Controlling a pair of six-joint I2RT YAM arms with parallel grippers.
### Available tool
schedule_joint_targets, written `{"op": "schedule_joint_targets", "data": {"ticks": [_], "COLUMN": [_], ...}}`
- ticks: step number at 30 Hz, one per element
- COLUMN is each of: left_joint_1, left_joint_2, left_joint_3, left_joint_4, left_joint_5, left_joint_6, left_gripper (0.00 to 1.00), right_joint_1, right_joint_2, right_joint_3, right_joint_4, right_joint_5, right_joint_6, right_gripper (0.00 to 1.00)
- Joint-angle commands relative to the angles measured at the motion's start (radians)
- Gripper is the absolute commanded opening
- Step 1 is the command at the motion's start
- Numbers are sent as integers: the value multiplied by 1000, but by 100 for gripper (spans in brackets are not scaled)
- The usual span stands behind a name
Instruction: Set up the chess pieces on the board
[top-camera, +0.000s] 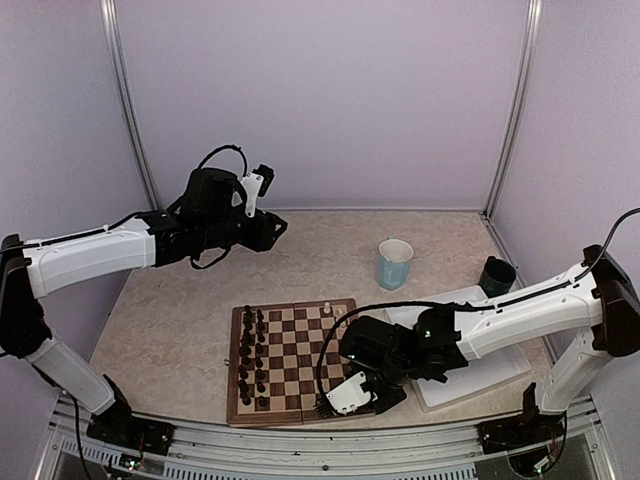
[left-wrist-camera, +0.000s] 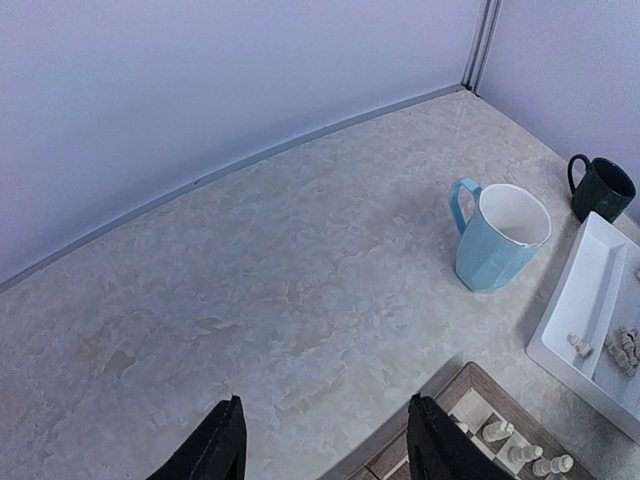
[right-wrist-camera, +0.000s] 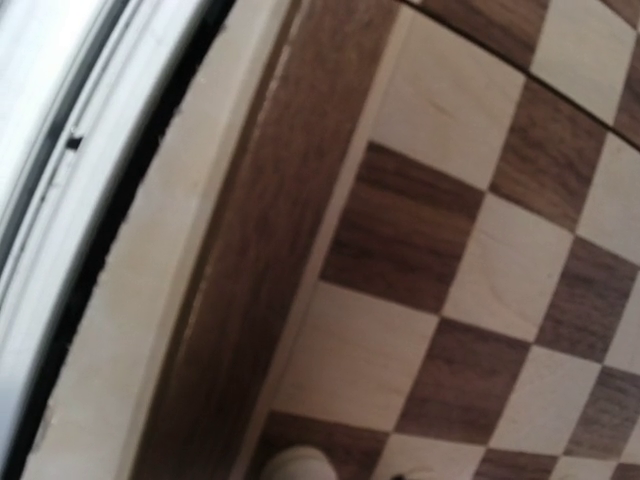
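Lying place of the board: the board (top-camera: 295, 362) lies flat on the worktop (top-camera: 180, 300), by the middle of its near edge.
Dark pieces: the dark pieces (top-camera: 252, 355) stand in two files along the board's left side.
Cream pieces on the board: a few cream pieces (left-wrist-camera: 520, 453) stand on squares at the board's far right corner, clear in the left wrist view. The overhead view shows them only as a small pale spot at the board's far edge.
Near right corner of the board: a pale rounded top (right-wrist-camera: 296, 464) shows at the bottom of the right wrist view, on a square just beside the wooden border. It is cropped too much to tell which piece it is.
Cream pieces off the board: more of them lie loose in the white tray (left-wrist-camera: 585, 300), which sits just beside the board's right side, toward the worktop's right edge.
Left tool: the left tool (left-wrist-camera: 325, 450) hangs raised over the far left part of the worktop, released, its two dark fingers (left-wrist-camera: 215, 452) apart with nothing between them.
Right tool: the right tool (top-camera: 335, 402) is low over the board's near right corner. Its own camera shows only border and checks, so I cannot tell whether it is released or clenched.
Blue mug: the blue mug (top-camera: 394, 263) stands upright beyond the board, right of the worktop's middle.
Dark mug: the dark mug (top-camera: 496, 275) stands near the right edge, beyond the tray's far end.
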Motion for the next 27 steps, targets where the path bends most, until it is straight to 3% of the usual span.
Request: {"op": "schedule_joint_targets", "data": {"ticks": [1,8,11,17,21,27], "left_joint_1": [7,7,6,-78,-142,-191], "left_joint_2": [9,13,3,-19,-10,13], "left_joint_3": [32,30,11,7,33,40], "left_joint_4": [-8,-4,26,47,34,35], "left_joint_5": [14,8,31,52,64,94], "left_joint_6": [-4,2,-1,61,71,71], "left_gripper": [55,55,55,54,54,54], "right_joint_1": [13,7,-53,-375,-587,-764], "right_joint_2": [-6,-72,-115,-263,-331,-367], "right_joint_3": [7,87,126,93,12,-149], "right_joint_4": [-20,-125,-174,-173,-142,-72], "right_joint_5": [8,-34,-107,-240,-288,-318], "right_joint_6": [4,-7,8,21,7,-28], "right_gripper": [32,44,44,33,30,24]}}
